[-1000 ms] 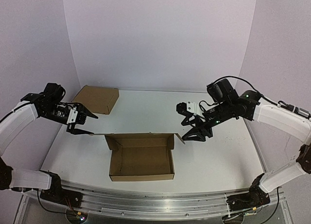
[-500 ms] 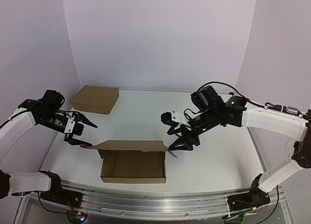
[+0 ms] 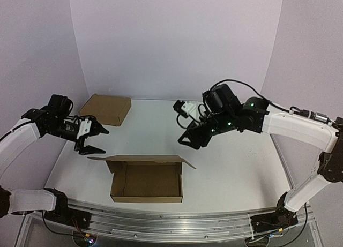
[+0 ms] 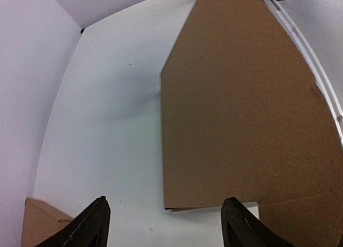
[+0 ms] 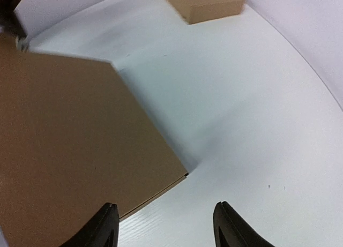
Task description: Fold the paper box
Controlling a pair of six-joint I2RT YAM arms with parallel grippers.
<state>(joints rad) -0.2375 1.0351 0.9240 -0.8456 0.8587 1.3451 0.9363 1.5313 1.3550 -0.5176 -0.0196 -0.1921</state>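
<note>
Note the closed cardboard box rear-left. The paper box lies untouched between spread left fingers and spread right fingers.

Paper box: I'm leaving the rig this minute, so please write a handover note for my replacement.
Left gripper: open, empty, beside the lid at its left corner.
Right gripper: open, empty, beyond the lid's right end, not touching it.
Paper box: near the front edge, walls up, lid standing open along its far side.
Other box: far left.
Left to do: fold the lid down and tuck it in.
</note>
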